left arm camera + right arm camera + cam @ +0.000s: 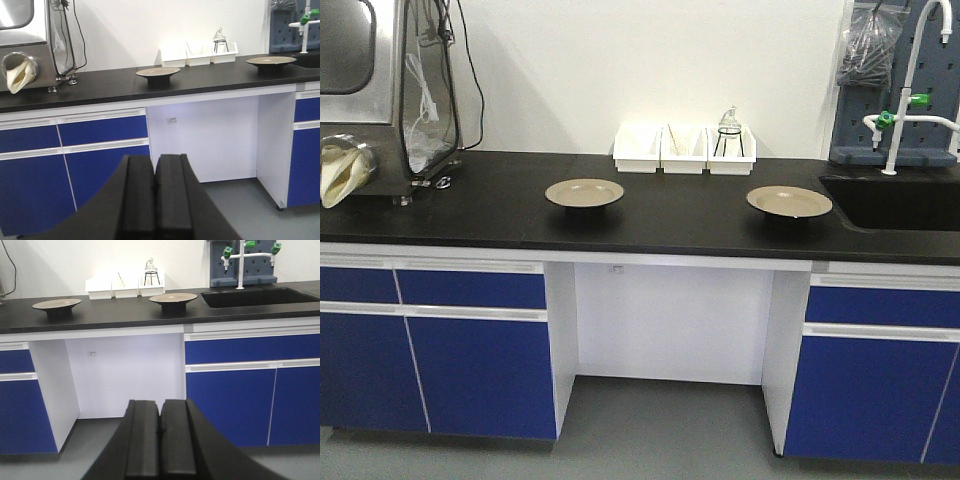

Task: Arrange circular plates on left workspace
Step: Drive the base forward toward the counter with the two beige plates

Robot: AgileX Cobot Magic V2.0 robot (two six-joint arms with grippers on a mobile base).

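Note:
Two circular plates rest on the black benchtop [500, 215]. One plate [584, 192] sits near the middle, also seen as the plate [158, 72] and the plate [57, 304]. The other plate [789, 201] lies to the right, close to the sink, and shows as the plate [271, 61] and the plate [173, 298]. My left gripper [154, 162] is shut and holds nothing, higher than the benchtop. My right gripper [161, 407] is likewise shut and empty, also higher than the benchtop. Neither gripper shows in the front view.
Three white bins [684, 149] stand against the back wall, one with a glass flask on a stand. A recessed sink [900, 200] with a white tap [903, 95] is at the right. A steel cabinet [385, 90] occupies the far left of the benchtop.

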